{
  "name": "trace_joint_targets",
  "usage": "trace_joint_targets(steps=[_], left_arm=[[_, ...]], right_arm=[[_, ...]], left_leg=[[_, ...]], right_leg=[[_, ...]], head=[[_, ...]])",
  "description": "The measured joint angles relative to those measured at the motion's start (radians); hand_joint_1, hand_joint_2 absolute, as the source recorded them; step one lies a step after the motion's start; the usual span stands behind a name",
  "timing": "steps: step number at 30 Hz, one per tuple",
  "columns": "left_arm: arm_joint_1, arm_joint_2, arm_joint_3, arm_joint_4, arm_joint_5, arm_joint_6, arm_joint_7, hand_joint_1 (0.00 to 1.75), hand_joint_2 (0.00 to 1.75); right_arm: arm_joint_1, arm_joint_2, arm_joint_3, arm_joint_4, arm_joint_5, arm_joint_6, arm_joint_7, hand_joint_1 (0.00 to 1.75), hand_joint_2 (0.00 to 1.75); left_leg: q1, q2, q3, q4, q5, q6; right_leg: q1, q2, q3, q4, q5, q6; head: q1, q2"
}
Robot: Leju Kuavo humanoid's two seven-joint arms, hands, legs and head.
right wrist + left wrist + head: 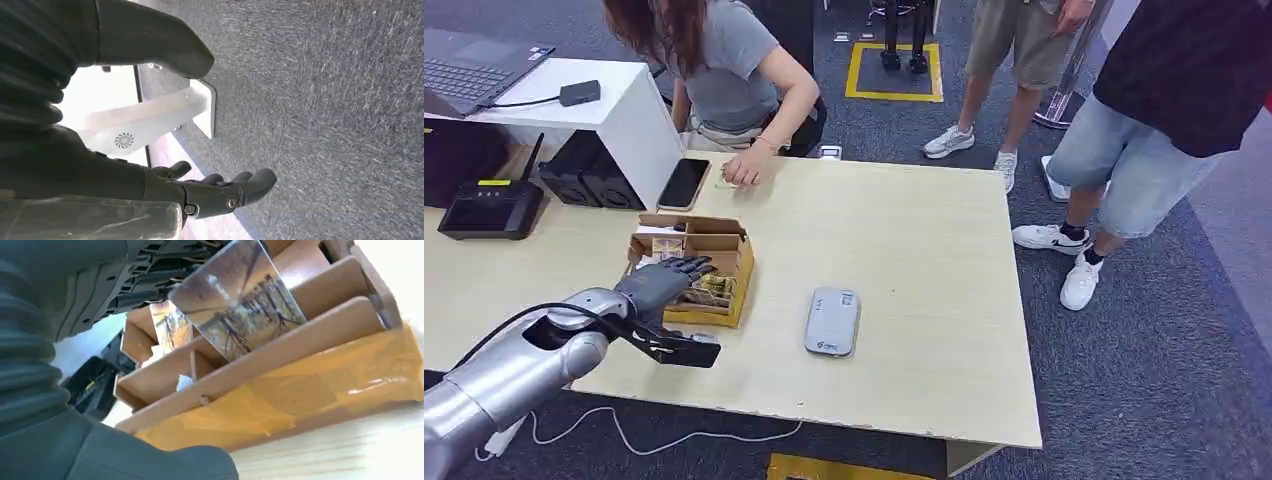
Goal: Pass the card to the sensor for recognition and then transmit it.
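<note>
A brown cardboard box (733,290) with slotted dividers (280,347) stands on the pale wooden table (904,250), left of centre. My left hand (662,280) reaches down into it. The fingers (150,270) are open near the upper edge of a glossy card (235,300) printed with trees. That card is tilted, with its lower edge still behind a divider. A second card (171,326) stands in a slot further back. The sensor (831,320), a flat grey-white pad, lies on the table to the right of the box. My right hand (220,192) hangs over grey carpet, fingers apart, holding nothing.
A seated person rests a hand (746,170) on the far table edge beside a black phone (684,183). A black device with an antenna (494,205) and speakers (574,170) stand at the far left. Two people stand on the carpet at the right. A white cable (664,438) hangs off the near edge.
</note>
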State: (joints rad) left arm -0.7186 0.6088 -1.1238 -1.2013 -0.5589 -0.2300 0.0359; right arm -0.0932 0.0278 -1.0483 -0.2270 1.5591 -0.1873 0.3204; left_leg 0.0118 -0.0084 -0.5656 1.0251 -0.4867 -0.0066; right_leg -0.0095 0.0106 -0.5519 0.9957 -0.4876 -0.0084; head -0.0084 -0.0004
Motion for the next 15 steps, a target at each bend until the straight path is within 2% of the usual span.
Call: trace_joint_targets(steps=[8,15], left_arm=[[0.047,-0.056,0.052,0.022,-0.077,0.040,-0.035,0.00,1.75],[0.095,-0.121,0.099,0.035,-0.172,0.111,-0.047,0.00,1.75]], right_arm=[[0.000,0.000,0.000,0.000,-0.002,0.001,0.000,0.00,1.75],[-0.001,0.000,0.000,0.000,-0.010,0.003,0.000,0.00,1.75]], left_leg=[[0.000,0.000,0.000,0.000,0.000,0.000],[0.000,-0.001,0.000,0.000,0.000,0.000]], right_leg=[[0.000,0.000,0.000,0.000,0.000,0.000],[0.000,0.000,0.000,0.000,0.000,0.000]], head=[[0.000,0.000],[0.000,0.000]])
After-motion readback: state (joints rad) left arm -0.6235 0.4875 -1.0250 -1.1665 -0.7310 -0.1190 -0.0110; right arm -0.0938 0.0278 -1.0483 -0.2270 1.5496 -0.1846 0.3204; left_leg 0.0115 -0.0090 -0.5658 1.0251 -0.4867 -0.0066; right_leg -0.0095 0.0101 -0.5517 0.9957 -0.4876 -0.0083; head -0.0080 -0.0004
